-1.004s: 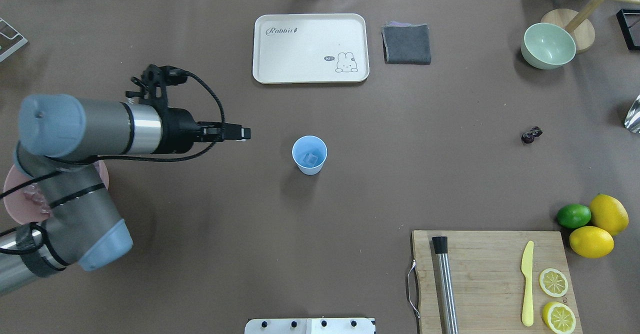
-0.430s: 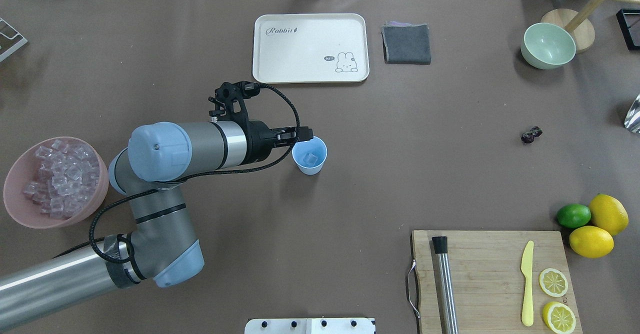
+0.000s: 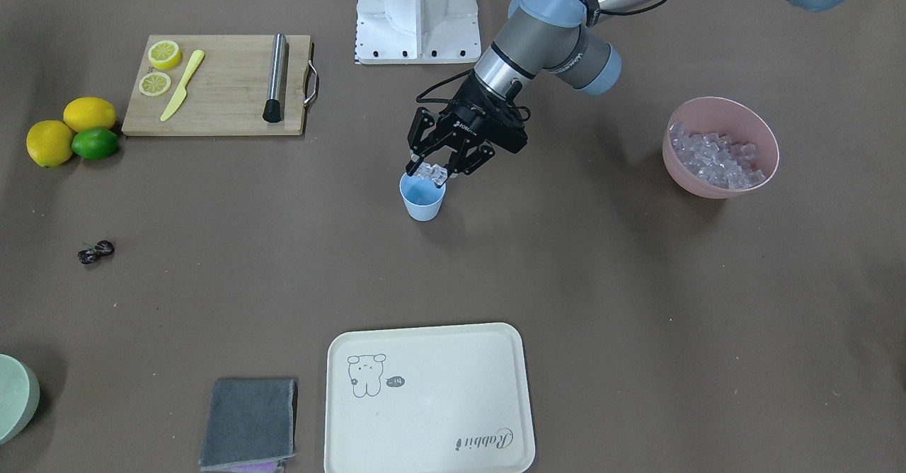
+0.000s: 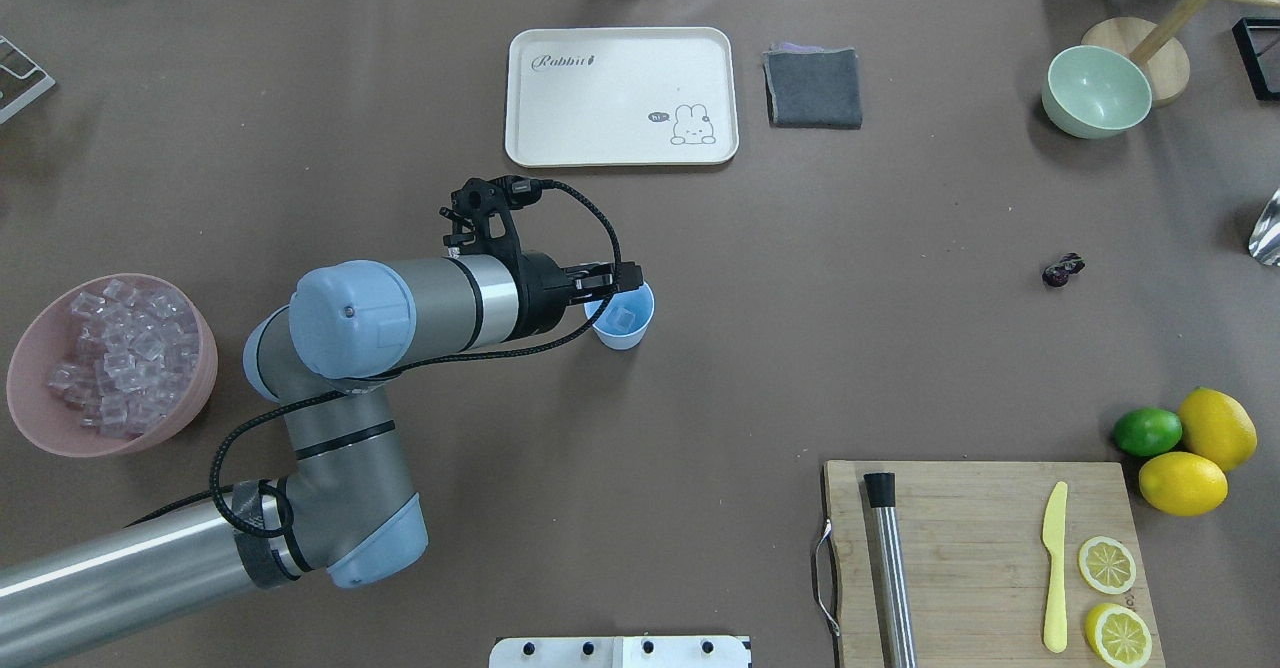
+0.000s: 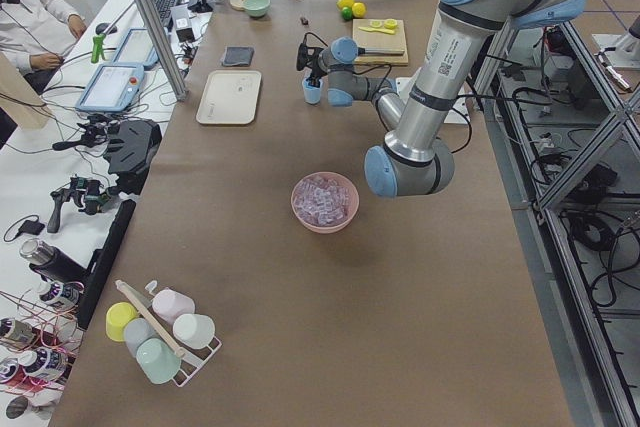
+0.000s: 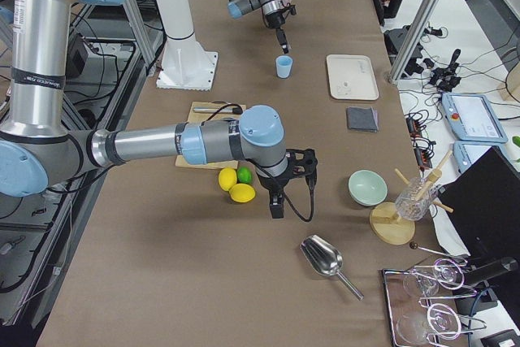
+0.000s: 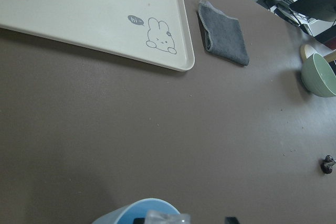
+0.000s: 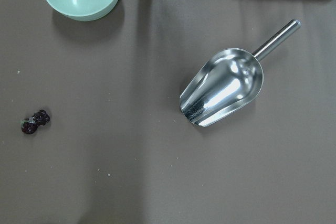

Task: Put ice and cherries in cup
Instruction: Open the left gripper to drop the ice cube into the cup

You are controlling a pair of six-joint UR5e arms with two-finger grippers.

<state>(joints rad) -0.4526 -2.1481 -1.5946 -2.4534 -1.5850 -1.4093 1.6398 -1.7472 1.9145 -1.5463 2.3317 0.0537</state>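
The left pincer (image 3: 429,175), closed on ice (image 3: 427,170), hung just above the cup (image 3: 422,204); opening to drop it seemed next.

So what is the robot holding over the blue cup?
The left gripper holds ice, pinched by its sides between the fingertips, just above the cup.

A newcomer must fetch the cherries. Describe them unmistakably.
From the wooden cutting board on the robot's right, look toward the pale green bowl. Roughly halfway, alone on the brown table, lie the cherries: a tiny dark glossy pair, far smaller than the lemons and lime.
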